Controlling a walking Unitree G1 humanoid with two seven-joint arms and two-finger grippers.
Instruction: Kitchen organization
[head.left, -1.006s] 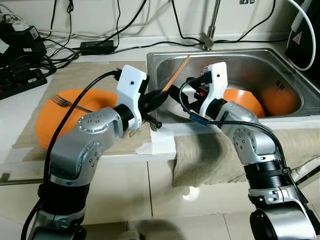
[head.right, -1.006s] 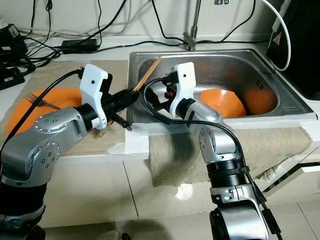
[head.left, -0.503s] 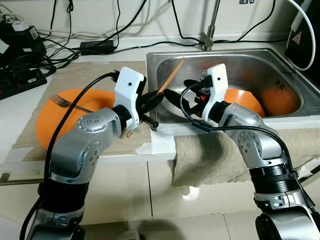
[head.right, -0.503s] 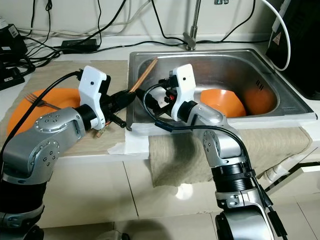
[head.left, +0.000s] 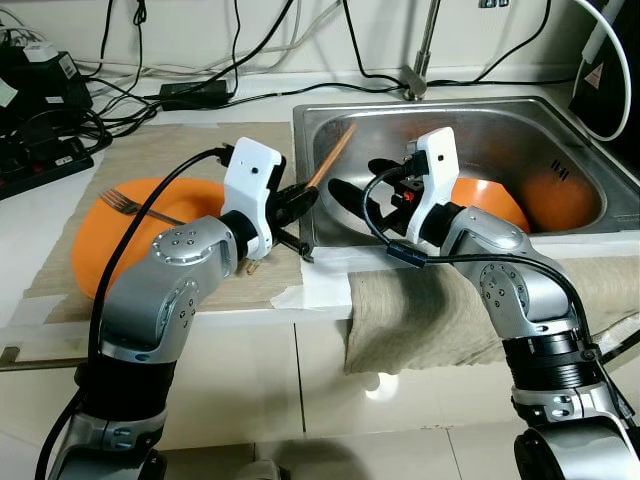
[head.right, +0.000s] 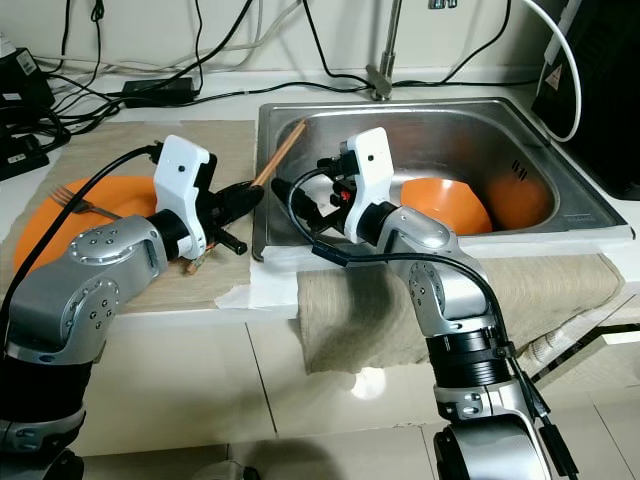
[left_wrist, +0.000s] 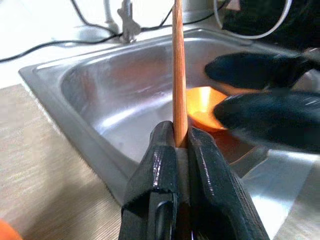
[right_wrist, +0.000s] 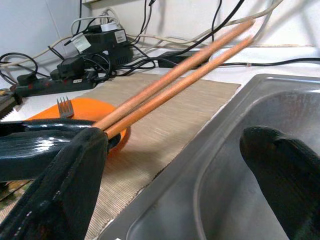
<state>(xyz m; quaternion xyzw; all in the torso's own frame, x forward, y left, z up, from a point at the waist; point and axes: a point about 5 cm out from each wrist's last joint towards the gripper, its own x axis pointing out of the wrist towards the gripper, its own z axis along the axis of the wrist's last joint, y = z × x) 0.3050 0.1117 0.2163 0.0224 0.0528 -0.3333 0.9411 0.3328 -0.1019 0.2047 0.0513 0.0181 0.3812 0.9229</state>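
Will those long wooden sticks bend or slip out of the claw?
Probably not bend: the two long wooden chopsticks look straight and stiff. They might slip or swivel, since the left claw pinches them only near the middle. They look thin and likely light.

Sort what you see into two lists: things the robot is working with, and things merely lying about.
In use:
chopsticks, clamped in the left gripper
right gripper, open beside them
sink

Lying about:
orange plate with fork
orange bowl in the sink
power cables
towel
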